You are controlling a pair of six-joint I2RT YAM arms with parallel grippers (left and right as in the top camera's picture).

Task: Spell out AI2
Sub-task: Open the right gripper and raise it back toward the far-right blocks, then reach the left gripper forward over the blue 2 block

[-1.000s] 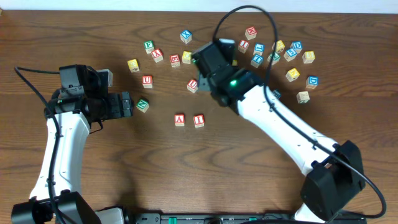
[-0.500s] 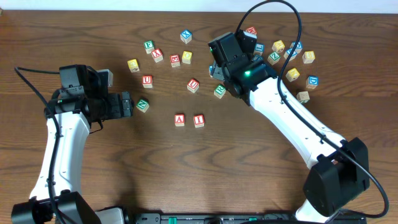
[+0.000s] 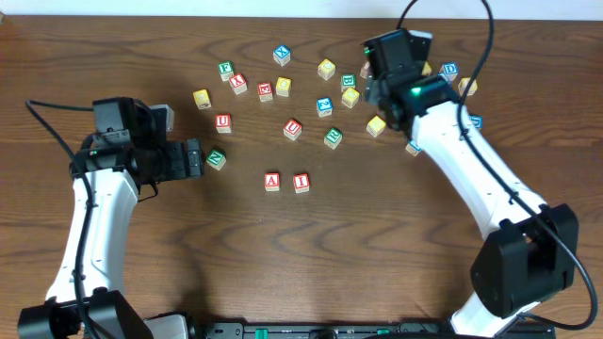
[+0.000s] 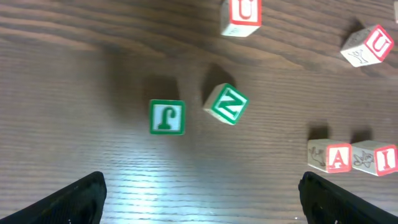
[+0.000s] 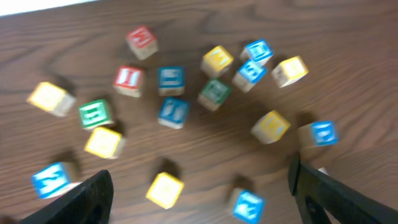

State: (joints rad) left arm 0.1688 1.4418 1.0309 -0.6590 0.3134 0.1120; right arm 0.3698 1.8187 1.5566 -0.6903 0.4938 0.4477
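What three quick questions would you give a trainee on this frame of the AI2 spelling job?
1. True or false: the A block and the I block sit side by side, with A on the overhead view's left.
2. The left hand is: a) open, holding nothing; b) shut on the A block; c) shut on the I block.
3. Fill in: the row does not yet have the character ___.
Key: 1 true; 2 a; 3 the 2.
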